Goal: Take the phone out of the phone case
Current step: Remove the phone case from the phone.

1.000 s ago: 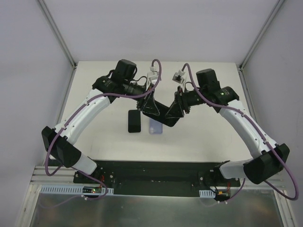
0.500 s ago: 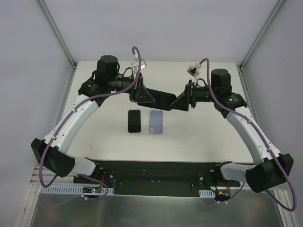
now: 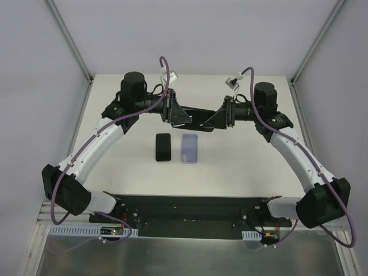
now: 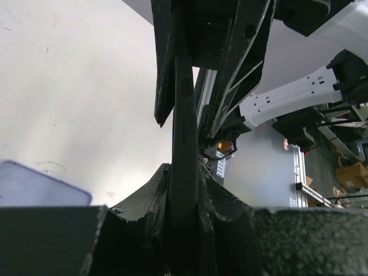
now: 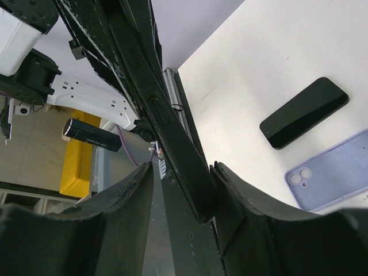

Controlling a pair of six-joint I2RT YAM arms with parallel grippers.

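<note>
- Your left tool (image 4: 184,192) is pinching one short end of a black handset (image 4: 182,109). Its fingers are pressing on the two flat faces, and the thin edge with the side buttons is facing that wrist camera.
- Your right tool (image 5: 185,192) is straddling the opposite short end with its jaws partly spread. I cannot tell whether its pads are biting or only flanking the handset.
- The handset is hanging in the air over the back middle of the worktop (image 3: 247,161), its long axis running straight from one tool to the other.
- I am judging this to be the cased phone, though no seam between phone and case is showing.
- Neither arm is nearer, since each is sitting at its own end. The coming move is turning on the right tool getting a firm hold to work along that axis.
- Nearer the bases, a black slab (image 3: 163,148) and a lilac cover (image 3: 189,148) are lying flat, side by side, not touching.
</note>
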